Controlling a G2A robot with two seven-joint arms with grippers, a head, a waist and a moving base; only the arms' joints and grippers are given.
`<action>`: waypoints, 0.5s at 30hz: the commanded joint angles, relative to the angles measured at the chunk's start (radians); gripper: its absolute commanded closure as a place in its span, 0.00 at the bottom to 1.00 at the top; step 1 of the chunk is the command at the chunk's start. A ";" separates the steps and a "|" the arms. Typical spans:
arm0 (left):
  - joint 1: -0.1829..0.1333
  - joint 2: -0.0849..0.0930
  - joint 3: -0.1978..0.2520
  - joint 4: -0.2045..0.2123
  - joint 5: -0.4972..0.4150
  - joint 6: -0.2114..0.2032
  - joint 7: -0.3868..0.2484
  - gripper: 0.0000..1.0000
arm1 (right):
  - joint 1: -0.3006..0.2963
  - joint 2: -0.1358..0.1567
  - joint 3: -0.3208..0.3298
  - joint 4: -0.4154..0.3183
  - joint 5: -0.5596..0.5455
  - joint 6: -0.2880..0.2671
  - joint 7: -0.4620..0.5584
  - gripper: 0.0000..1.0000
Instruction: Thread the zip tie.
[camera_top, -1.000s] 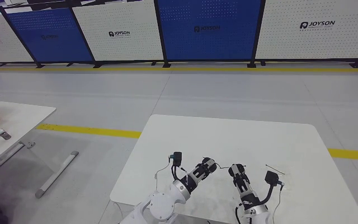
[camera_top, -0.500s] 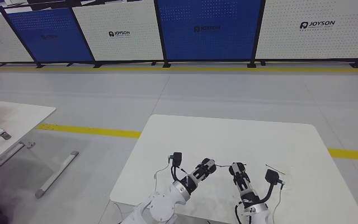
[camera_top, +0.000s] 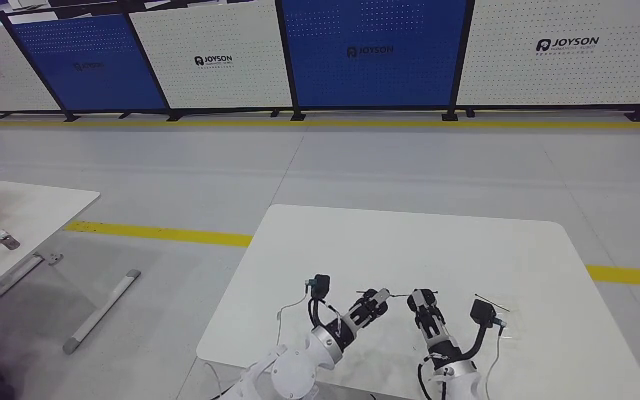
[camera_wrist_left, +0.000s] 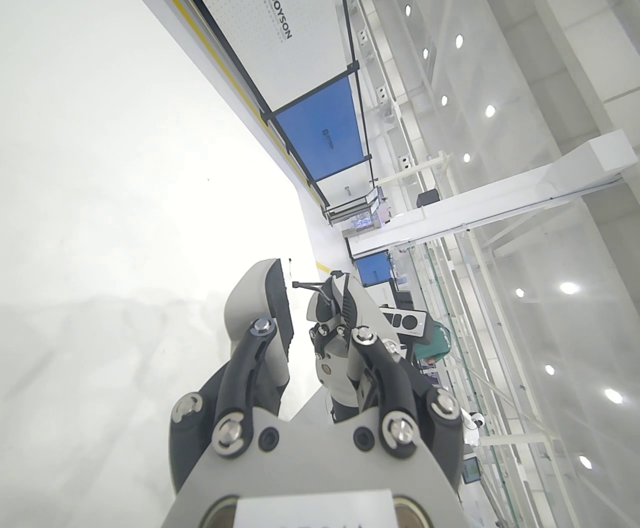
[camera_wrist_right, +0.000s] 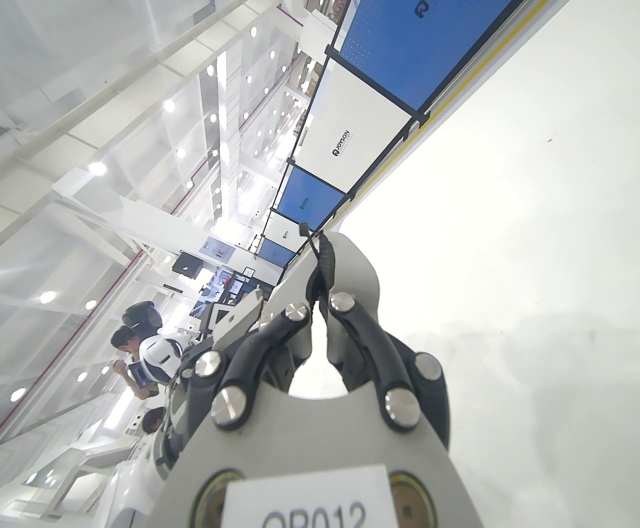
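Left hand (camera_top: 373, 299) beside right hand (camera_top: 421, 297), zip tie (camera_wrist_right: 303, 229) between, over table (camera_top: 400, 240)

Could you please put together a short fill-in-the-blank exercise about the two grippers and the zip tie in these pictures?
1. The right gripper has its jaws ____ on the zip tie.
2. The left gripper has its jaws ____, with a clear gap between them.
3. Both grippers are above a table whose top is ____ in colour.

Missing words: shut; open; white.
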 joint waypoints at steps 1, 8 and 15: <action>-0.003 -0.001 0.005 0.002 0.004 0.003 0.002 0.76 | 0.000 -0.001 0.000 0.001 0.000 -0.001 0.000 1.00; -0.012 -0.004 0.011 0.009 0.002 0.011 0.006 0.91 | -0.002 -0.003 -0.001 0.001 -0.005 -0.004 0.000 1.00; -0.013 -0.005 0.013 0.011 0.015 0.013 0.005 1.00 | -0.004 -0.004 0.002 0.001 -0.010 -0.005 0.003 1.00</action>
